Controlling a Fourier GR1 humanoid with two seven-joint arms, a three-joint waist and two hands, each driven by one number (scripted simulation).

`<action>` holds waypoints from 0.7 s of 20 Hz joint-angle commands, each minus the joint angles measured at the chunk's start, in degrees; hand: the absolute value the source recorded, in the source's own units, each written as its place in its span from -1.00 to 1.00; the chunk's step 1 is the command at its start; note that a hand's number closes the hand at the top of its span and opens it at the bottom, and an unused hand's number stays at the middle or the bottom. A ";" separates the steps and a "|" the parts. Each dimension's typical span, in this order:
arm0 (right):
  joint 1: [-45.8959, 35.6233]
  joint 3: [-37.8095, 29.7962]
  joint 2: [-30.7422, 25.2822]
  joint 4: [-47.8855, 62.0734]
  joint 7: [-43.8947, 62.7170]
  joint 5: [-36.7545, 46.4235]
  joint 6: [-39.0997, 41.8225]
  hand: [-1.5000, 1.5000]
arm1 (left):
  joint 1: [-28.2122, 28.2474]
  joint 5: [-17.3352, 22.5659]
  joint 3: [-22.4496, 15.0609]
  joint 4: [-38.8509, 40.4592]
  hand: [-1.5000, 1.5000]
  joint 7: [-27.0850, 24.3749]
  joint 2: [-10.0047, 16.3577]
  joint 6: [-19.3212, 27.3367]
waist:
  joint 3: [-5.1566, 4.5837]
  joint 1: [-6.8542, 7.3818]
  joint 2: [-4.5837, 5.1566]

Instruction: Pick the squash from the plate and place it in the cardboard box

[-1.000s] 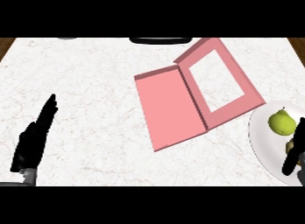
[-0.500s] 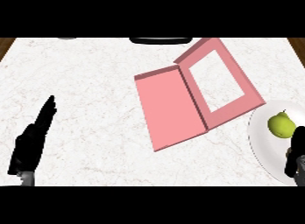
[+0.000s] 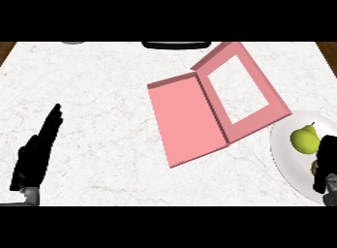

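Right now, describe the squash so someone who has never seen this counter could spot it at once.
On the white marble counter, look to the right edge, where a white plate sits right of the open pink box. The squash lies on that plate, partly hidden under the black right hand: the small thing next to the green pear, not the pear itself.

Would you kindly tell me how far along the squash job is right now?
Done: nothing yet; the squash lies on the plate and the pink box stands open. In hand: the right hand is over the plate with the squash partly hidden under it, no grasp visible. The left hand rests open at the left. Left: grasp, lift, carry across, set it in the box.
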 commanded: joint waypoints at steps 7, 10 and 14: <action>15.85 3.28 5.46 -26.32 -8.50 -5.94 -11.30 1.00 | -2.46 -0.90 2.02 3.26 0.00 0.07 0.39 0.30 | 0.18 -1.35 -0.05; 19.01 2.23 3.42 -35.32 -4.86 -3.13 -8.71 1.00 | 3.32 -2.30 -0.88 -1.34 0.00 -1.11 -2.42 1.14 | 0.18 -0.39 -0.03; 23.88 1.47 3.69 -46.87 -4.03 -3.89 -8.10 1.00 | 3.03 0.27 2.51 -0.15 0.00 -1.75 0.29 -2.15 | 0.18 -0.55 -0.07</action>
